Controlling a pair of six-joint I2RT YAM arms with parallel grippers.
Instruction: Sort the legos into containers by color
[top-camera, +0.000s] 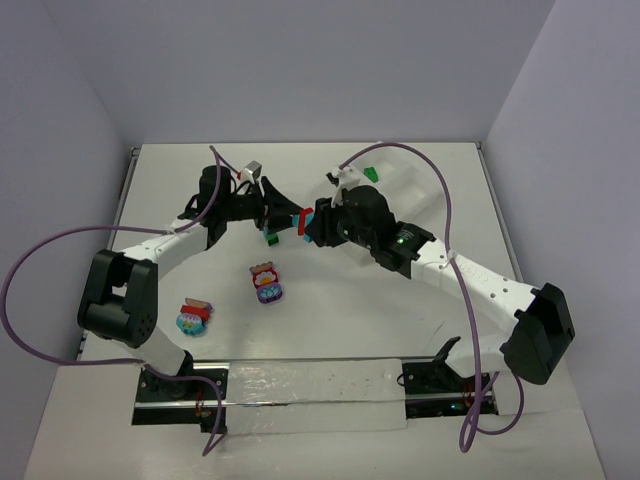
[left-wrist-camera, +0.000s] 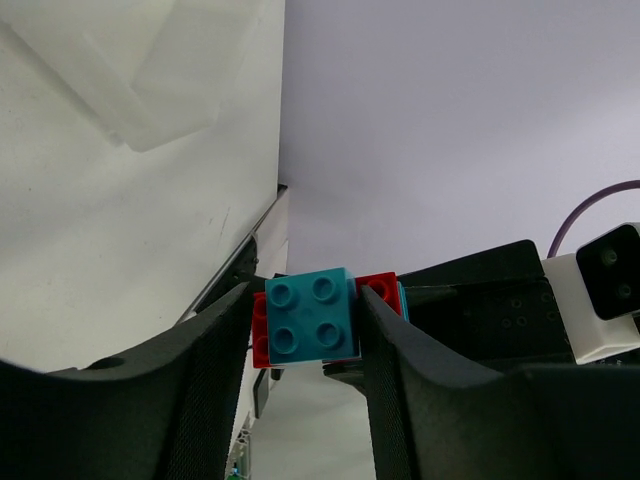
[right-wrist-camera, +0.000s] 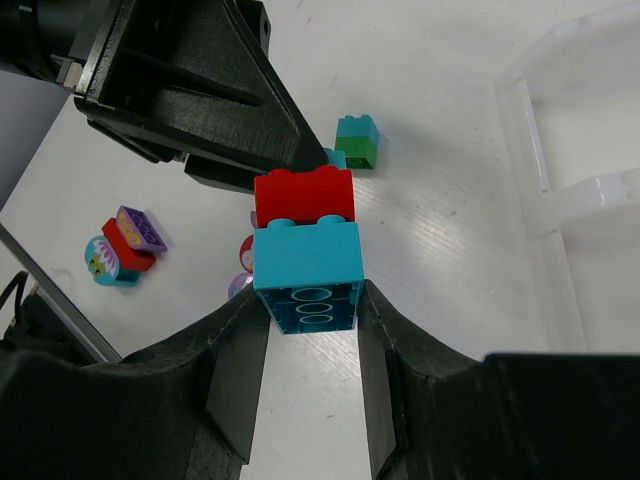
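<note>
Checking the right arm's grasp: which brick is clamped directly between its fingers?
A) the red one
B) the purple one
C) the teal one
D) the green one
C: in the right wrist view the right gripper clamps the teal brick, with the red brick stacked on it beyond the fingers.

Red-teal lego stack (right-wrist-camera: 305, 250) midair, mixed clumps (top-camera: 267, 283) below, clear tray (right-wrist-camera: 527, 150)

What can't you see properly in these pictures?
Top view: the red-and-teal stack is tiny, mostly covered by the left gripper and right gripper.
Left wrist view: unclear whether the fingers squeeze the top teal brick.
Right wrist view: the tray runs off the edge; a clump hides behind the stack.
</note>
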